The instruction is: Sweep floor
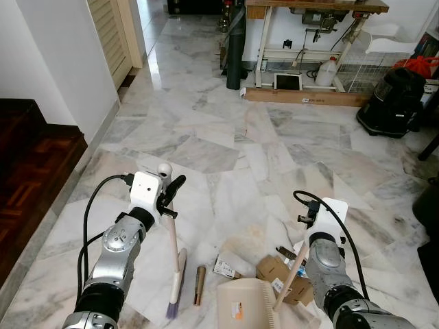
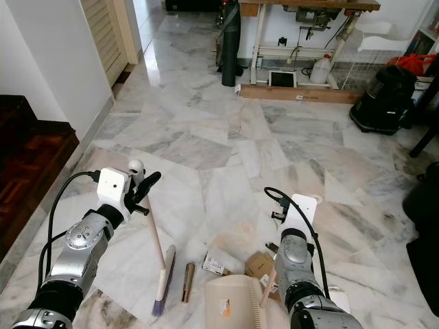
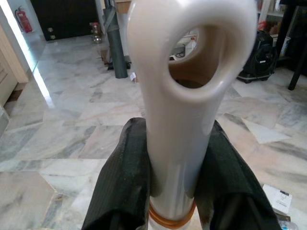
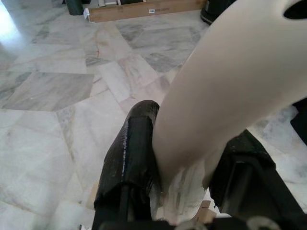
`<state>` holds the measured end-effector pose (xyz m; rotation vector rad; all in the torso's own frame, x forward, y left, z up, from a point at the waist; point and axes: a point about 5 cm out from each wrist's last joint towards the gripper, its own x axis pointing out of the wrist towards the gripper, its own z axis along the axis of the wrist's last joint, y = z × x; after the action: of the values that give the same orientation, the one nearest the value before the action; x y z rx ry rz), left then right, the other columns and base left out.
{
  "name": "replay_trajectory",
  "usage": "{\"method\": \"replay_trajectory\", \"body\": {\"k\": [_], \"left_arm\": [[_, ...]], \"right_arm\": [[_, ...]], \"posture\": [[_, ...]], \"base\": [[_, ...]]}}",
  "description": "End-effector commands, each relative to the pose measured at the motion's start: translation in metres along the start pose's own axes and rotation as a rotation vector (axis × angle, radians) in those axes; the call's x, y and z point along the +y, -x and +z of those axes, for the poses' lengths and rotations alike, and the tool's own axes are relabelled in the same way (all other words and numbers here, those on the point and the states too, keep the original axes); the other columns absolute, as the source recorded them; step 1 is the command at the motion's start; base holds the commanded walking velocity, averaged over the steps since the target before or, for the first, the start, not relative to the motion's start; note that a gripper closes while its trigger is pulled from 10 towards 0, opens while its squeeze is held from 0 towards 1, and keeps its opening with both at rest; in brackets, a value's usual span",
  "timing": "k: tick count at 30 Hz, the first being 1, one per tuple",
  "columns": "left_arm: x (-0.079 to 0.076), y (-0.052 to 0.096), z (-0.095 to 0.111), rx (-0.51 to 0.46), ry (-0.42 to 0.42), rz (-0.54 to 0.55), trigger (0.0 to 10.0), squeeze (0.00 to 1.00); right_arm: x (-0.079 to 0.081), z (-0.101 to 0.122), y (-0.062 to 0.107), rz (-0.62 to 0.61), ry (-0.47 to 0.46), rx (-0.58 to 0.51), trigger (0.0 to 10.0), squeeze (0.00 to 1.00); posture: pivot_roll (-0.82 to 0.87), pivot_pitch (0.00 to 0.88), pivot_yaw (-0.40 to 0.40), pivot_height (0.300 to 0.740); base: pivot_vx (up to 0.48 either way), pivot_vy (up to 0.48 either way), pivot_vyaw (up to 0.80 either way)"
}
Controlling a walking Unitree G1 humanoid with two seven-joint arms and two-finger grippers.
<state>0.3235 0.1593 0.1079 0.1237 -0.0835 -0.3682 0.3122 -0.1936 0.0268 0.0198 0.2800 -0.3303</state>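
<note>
My left gripper point(image 1: 169, 195) is shut on the cream handle of a broom point(image 1: 169, 236), just below the ring at its top point(image 3: 192, 72); black fingers point(image 3: 125, 182) clamp it on both sides. The purple bristles point(image 1: 172, 310) rest on the marble floor. My right gripper point(image 1: 302, 256) is shut on the slanted handle point(image 4: 230, 91) of a cream dustpan point(image 1: 245, 305) that sits on the floor at the bottom centre. Between broom and pan lies a brown cylinder point(image 1: 199, 285); just beyond the pan lie a paper packet point(image 1: 224, 266) and cardboard scraps point(image 1: 273, 269).
A dark wooden step point(image 1: 38, 164) and a white wall bound the left side. Far ahead stand a workbench with a wooden plank point(image 1: 302, 96), a grey rolled tube point(image 1: 235, 58) and a black vacuum cleaner point(image 1: 394, 103). A dark object point(image 1: 429, 205) sits at the right edge.
</note>
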Motion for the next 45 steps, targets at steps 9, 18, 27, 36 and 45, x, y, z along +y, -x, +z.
{"method": "replay_trajectory", "body": {"k": [9,18,27,36,45], "left_arm": [[0.000,-0.005,0.008,-0.035,-0.014,-0.009,10.0,0.00],[0.004,-0.002,0.002,-0.008,0.028,0.003,10.0,0.00],[0.006,-0.012,0.008,-0.051,-0.009,0.039,10.0,0.00],[0.006,-0.017,0.008,-0.067,-0.030,0.085,10.0,0.00],[0.005,-0.015,-0.004,-0.022,-0.064,0.069,10.0,0.00]], "right_arm": [[-0.005,-0.031,0.008,-0.020,0.089,0.218,10.0,0.00],[-0.003,-0.032,0.009,-0.019,0.079,0.228,10.0,0.00],[-0.006,-0.035,0.010,-0.022,0.083,0.239,10.0,0.00],[-0.006,-0.032,0.009,-0.027,0.076,0.223,10.0,0.00],[-0.008,-0.026,0.007,-0.026,0.057,0.162,10.0,0.00]], "posture": [[0.05,0.021,-0.039,0.740],[0.06,0.020,-0.044,0.740],[0.04,0.019,-0.049,0.740],[0.02,0.024,-0.056,0.740],[-0.03,0.077,-0.064,0.740]], "base": [[0.000,0.000,0.00],[0.000,0.000,0.00],[0.000,0.000,0.00],[0.000,0.000,0.00],[0.000,0.000,0.00]]}}
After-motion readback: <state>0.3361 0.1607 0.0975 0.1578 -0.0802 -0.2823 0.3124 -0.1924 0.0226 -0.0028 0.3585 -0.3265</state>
